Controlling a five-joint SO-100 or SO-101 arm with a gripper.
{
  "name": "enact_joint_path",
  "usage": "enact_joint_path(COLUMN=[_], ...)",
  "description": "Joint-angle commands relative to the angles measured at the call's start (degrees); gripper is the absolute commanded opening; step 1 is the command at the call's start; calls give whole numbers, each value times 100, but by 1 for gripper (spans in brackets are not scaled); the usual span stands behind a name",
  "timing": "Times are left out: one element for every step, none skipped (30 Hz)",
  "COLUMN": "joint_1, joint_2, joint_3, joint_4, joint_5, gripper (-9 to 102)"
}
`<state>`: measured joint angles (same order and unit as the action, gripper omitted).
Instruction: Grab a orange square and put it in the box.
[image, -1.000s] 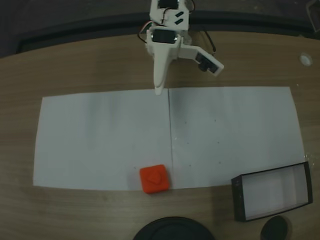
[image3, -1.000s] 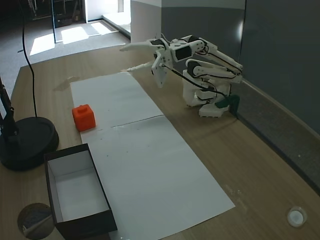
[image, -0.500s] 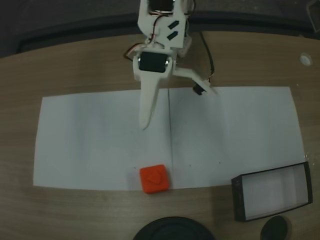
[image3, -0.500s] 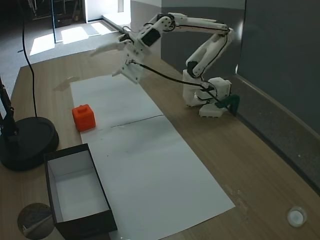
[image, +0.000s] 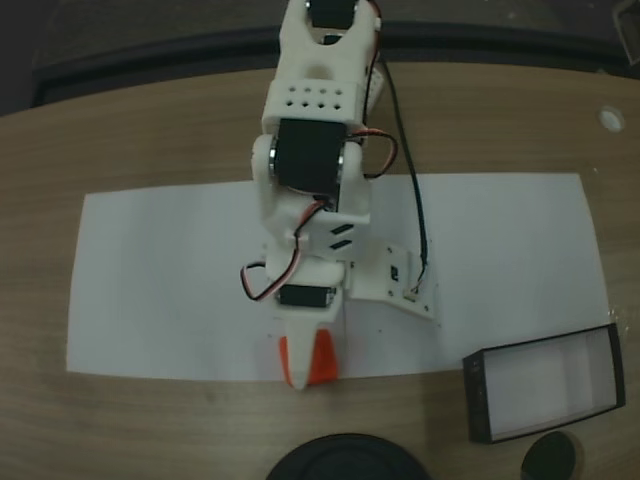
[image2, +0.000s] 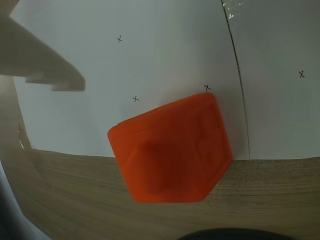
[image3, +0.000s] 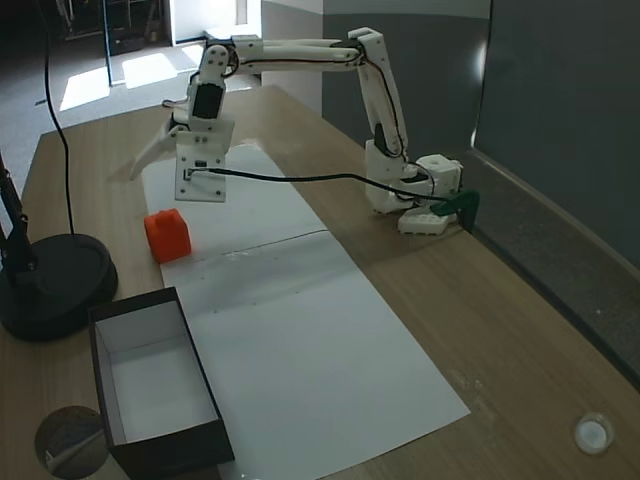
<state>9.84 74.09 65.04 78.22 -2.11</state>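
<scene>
The orange square (image: 322, 368) lies at the near edge of the white paper; in a fixed view one white finger covers its middle. It stands left of the paper's seam in the other fixed view (image3: 167, 235), and it is large and low of centre in the wrist view (image2: 172, 147). My gripper (image: 365, 330) (image3: 168, 185) hangs open just above the square, apart from it. One white finger (image2: 42, 65) crosses the wrist view's upper left. The box (image: 478, 398) (image3: 165, 450), black-walled with a white bottom, sits off the paper's corner with nothing in it.
A white paper sheet (image: 160, 280) covers the middle of the wooden table. A large black round base (image: 345, 458) (image3: 50, 285) and a small dark disc (image: 550, 458) (image3: 70, 440) sit near the square and box. A white cap (image: 611, 118) lies far off.
The arm has stretched out from its folded pose near the base, across the paper, until the open gripper hangs over the orange square. The square and the box have not moved.
</scene>
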Motion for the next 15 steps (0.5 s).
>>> enact_joint_path(joint_1=[-9,-18,-26,-35,-35,-35,-35,-35,-35,-35,-44,-79,-123,-158,-185], joint_2=[-431,-615,-773,-914,-1037,-1169,-1292,-1380,-1477,-1547,-1600,-1661,-1731,-1784,-1846], joint_3=[-1037,-1169,-1301,-1406,-1512,-1635,-1749,-1811,-1872,-1898,-1898,-1898,-1898,-1898,-1898], joint_4=[202,255,281,290,308,325,352,360,360,360,343,325,316,308,299], joint_5=[97,158,185,185,185,185,185,185,176,158,149,149,149,149,141], gripper=[41,41,41,41,41,41,41,41,41,41,41,41,41,41,41])
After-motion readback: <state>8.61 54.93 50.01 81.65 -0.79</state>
